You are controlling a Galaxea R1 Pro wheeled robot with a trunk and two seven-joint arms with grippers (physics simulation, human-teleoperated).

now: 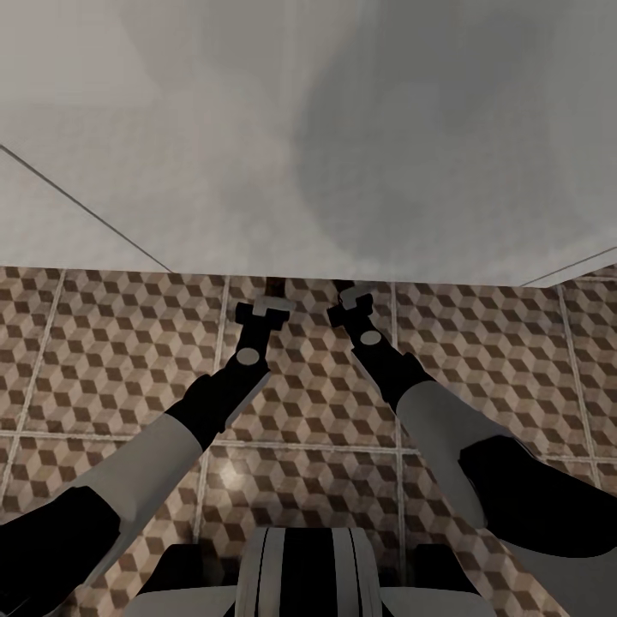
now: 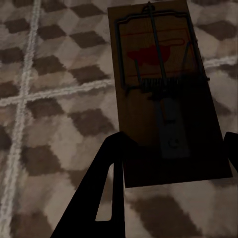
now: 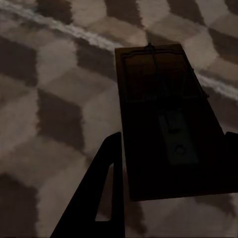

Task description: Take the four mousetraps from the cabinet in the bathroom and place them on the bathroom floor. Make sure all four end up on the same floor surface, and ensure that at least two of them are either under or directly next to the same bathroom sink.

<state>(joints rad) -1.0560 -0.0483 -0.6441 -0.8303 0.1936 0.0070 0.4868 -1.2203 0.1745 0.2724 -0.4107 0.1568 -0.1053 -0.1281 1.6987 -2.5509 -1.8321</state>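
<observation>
Both arms reach forward and down over the cube-patterned bathroom floor (image 1: 111, 343). My left gripper (image 1: 266, 307) is shut on a mousetrap (image 2: 153, 74), a brown wooden plate with wire parts and a red mark, held flat just above the tiles. In the same way my right gripper (image 1: 351, 304) is shut on a second, darker-looking mousetrap (image 3: 158, 89). In the head view each trap's tip peeks out beyond the fingertips, close to the foot of a white surface (image 1: 257, 128). The cabinet and the sink are out of view.
The white surface rises along the far edge of the tiles, with a large grey shadow on it; I cannot tell what fixture it belongs to. Tiled floor spreads to both sides and back toward my base (image 1: 308, 574).
</observation>
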